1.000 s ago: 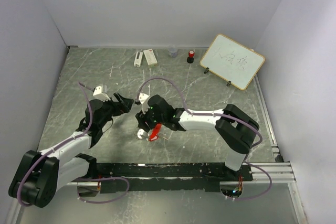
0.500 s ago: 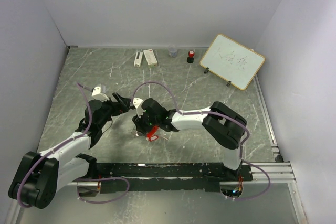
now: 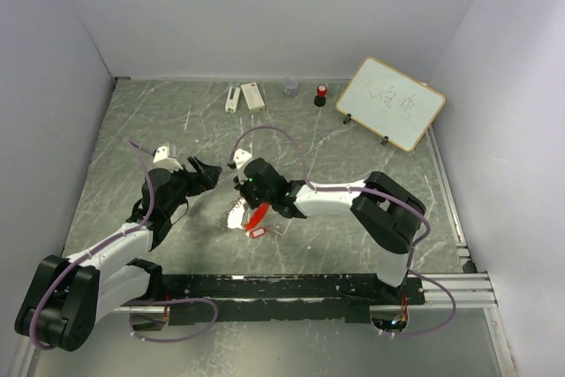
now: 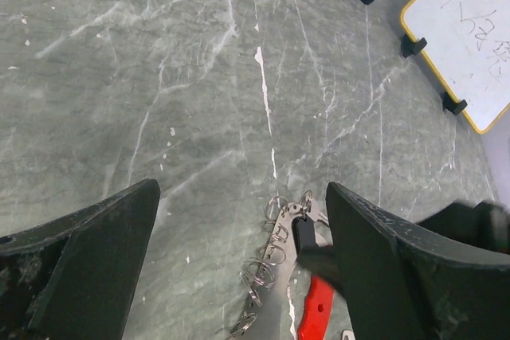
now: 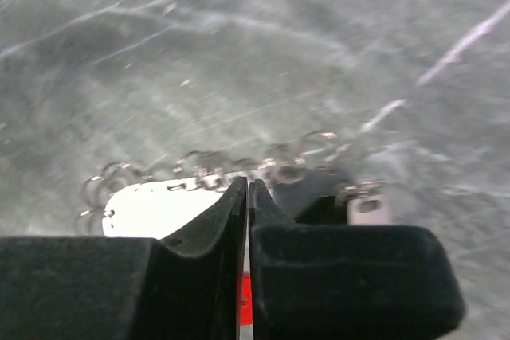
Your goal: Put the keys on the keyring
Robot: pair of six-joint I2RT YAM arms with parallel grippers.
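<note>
The keyring is a curved grey piece [image 4: 280,272] strung with several thin silver rings, and a red oblong fob [image 4: 317,310] lies beside it. In the top view the keyring [image 3: 234,216] lies just left of the red fob [image 3: 259,214]. My right gripper [image 3: 246,202] is almost shut and empty above the keyring, and the wrist view [image 5: 248,185] shows red between its fingers. The key with the black tag [image 4: 304,232] lies at the keyring's end and also shows in the right wrist view [image 5: 366,207]. The key with the red tag [image 3: 257,234] lies on the table just below. My left gripper [image 3: 210,174] is open and empty, and its fingers frame the keyring in the wrist view [image 4: 241,197].
A whiteboard [image 3: 390,103] stands at the back right. A red-capped black cylinder [image 3: 320,94], a small grey cup [image 3: 290,87] and two white oblong items [image 3: 245,96] sit along the back wall. The arm rail [image 3: 291,287] runs along the near edge.
My right gripper has swung left and then back up to the right. The red-tagged key now shows apart on the table. The left arm has barely moved.
</note>
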